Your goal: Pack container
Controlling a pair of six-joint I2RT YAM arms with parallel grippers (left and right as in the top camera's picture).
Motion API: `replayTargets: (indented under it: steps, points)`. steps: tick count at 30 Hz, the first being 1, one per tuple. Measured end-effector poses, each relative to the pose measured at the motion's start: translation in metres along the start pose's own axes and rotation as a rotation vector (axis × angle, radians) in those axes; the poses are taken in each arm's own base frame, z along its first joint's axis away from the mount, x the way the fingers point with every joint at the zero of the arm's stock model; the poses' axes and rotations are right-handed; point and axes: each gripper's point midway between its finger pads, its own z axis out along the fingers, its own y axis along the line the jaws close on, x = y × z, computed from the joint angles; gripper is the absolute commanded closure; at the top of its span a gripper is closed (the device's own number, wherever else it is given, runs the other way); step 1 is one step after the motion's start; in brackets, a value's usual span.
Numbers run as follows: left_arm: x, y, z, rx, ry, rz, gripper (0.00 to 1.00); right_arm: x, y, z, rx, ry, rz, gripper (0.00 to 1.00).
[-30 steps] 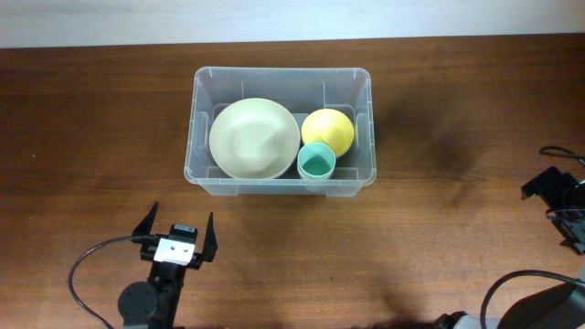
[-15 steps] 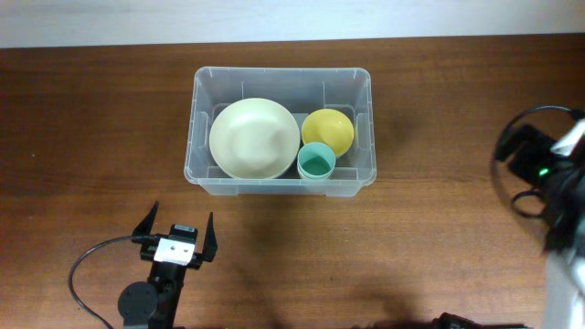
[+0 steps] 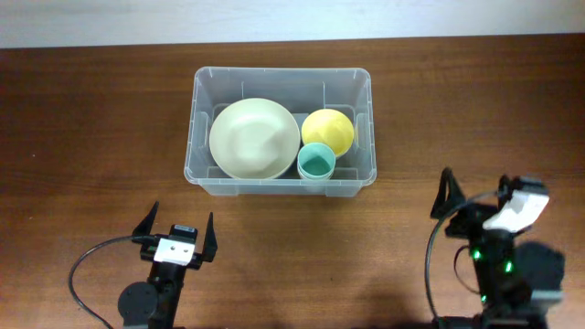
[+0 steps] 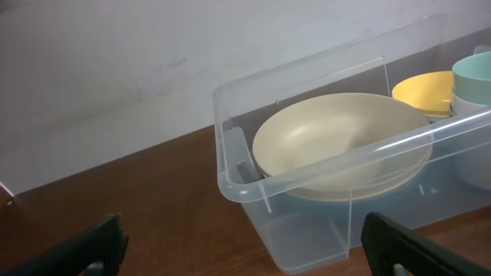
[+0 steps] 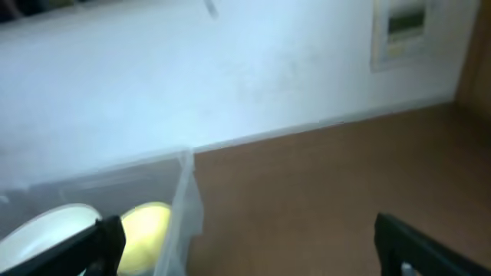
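Note:
The clear plastic container point(image 3: 202, 80) stands at the table's centre back. It holds a large cream bowl point(image 3: 253, 138), a yellow bowl point(image 3: 328, 129) and a teal cup point(image 3: 316, 163). The left wrist view shows the container point(image 4: 230, 184), the cream bowl point(image 4: 337, 142), the yellow bowl point(image 4: 422, 90) and the cup point(image 4: 474, 73). My left gripper point(image 3: 177, 228) is open and empty in front of the container's left end. My right gripper point(image 3: 475, 196) is open and empty, to the container's right and nearer the front. The right wrist view shows the container's right wall point(image 5: 182, 207) and the yellow bowl point(image 5: 144, 226).
The brown wooden table point(image 3: 91, 119) runs to a pale wall at the back point(image 3: 292, 18). Black cables loop beside both arm bases at the front edge point(image 3: 87, 274).
My right arm has swung in from the far right edge, up and leftward, to the front right of the table. The left arm and the container's contents have not moved.

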Motion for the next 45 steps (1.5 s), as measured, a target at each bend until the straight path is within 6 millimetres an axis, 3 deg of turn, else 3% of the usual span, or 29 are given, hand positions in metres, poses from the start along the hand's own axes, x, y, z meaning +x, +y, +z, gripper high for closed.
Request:
replayTargets:
  steps: [5, 9, 30, 40, 45]
  points:
    - [0.000, 0.000, 0.000, 0.000, 0.000, 0.000, 0.00, 0.001, 0.013, -0.010, -0.088, -0.165, -0.142, 0.01]
    - [0.000, 0.000, 0.000, 0.000, 0.000, 0.000, 0.00, 0.009, 0.019, -0.011, -0.128, -0.201, -0.213, 0.01]
    - [0.000, 0.000, 0.000, 0.000, 0.000, 0.000, 0.00, 0.023, 0.020, -0.016, -0.151, -0.307, -0.260, 0.01]
    - [0.000, 0.000, 0.000, 0.000, 0.000, 0.000, 0.00, 0.055, 0.013, -0.003, -0.145, -0.237, -0.260, 0.01]
    - [0.000, 0.000, 0.000, 0.000, 0.000, 0.000, 0.00, 0.087, 0.007, 0.008, -0.139, -0.166, -0.259, 0.01]
